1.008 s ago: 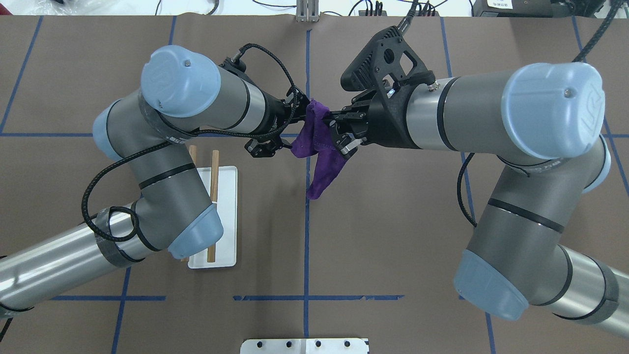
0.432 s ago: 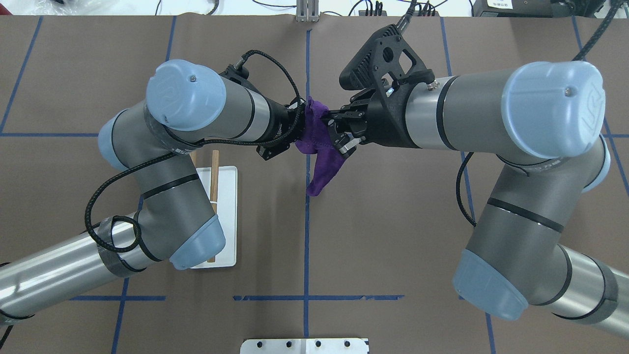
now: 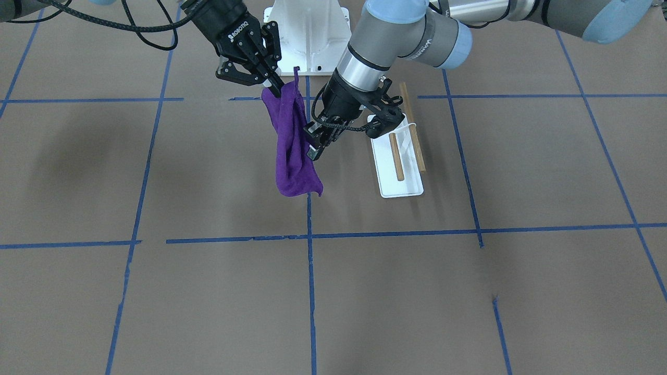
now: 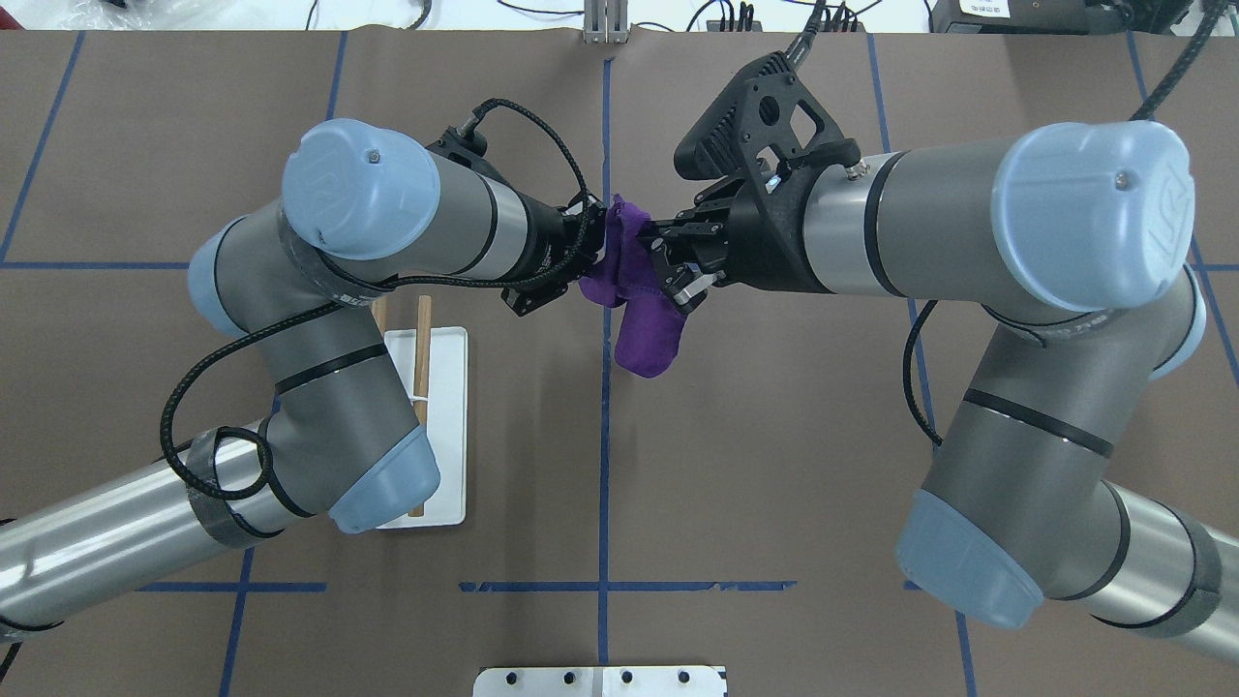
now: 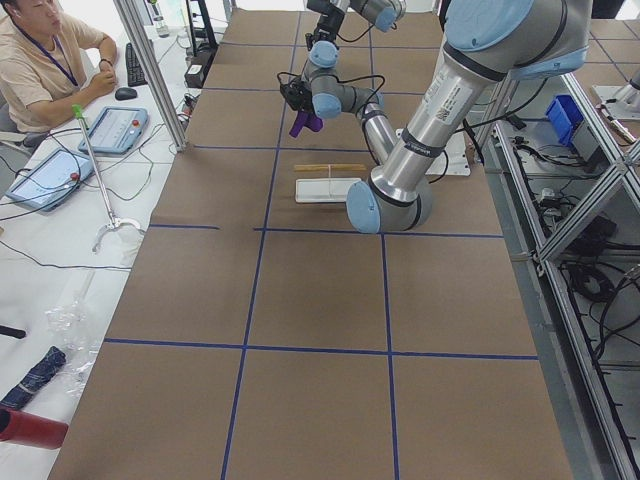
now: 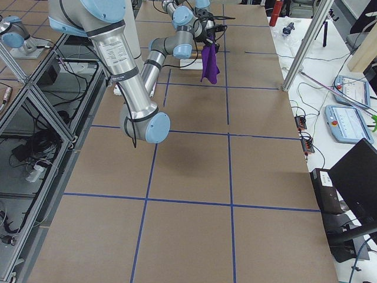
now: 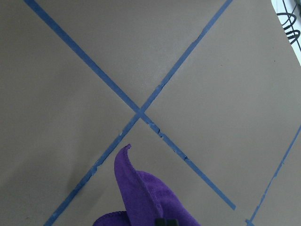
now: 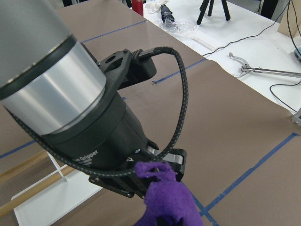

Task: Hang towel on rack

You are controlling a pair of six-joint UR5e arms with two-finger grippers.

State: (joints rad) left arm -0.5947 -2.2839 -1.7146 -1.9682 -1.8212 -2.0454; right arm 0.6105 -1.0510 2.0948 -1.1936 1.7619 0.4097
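Note:
The deep purple towel hangs in the air over the table's middle; it also shows in the overhead view. My right gripper is shut on its top corner and holds it up. My left gripper is at the towel's side edge, lower down, and looks shut on it. In the left wrist view the towel fills the bottom edge by the fingertips. The rack is a white tray with two wooden rods, to the left arm's side, partly under the left arm overhead.
A white mounting plate sits at the robot's base. Blue tape lines cross the brown table cover. An operator sits at the far end beside tablets and cables, off the table.
My left gripper has moved in from open beside the towel and closed on its edge. The towel's hanging end has bunched up shorter. The right gripper has barely moved.

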